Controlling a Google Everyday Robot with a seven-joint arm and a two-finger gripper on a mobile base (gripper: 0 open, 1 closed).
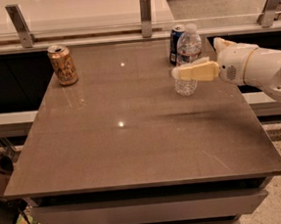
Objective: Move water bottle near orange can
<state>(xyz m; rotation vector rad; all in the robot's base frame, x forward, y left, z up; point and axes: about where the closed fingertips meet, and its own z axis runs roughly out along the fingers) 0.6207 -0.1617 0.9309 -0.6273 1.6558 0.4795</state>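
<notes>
Cream claw [181, 71] sat at clear ribbed plastic water bottle [187, 41] mid-height, prob. for a grasp. Grip was open. Orange-gold metal can [62, 65] was well left.

The water bottle [189, 46] is standing upright on the far right part of the table [134, 149]. It is showing a clear ribbed body, a white cap and a pale label band around the middle. The gripper [185, 72] is reaching in from the right and is crossing the front of the bottle below that band. The orange can [62, 65] is standing upright near the far left corner, well apart from the bottle. It is showing an orange-gold side with pale graphics and a silver top.
</notes>
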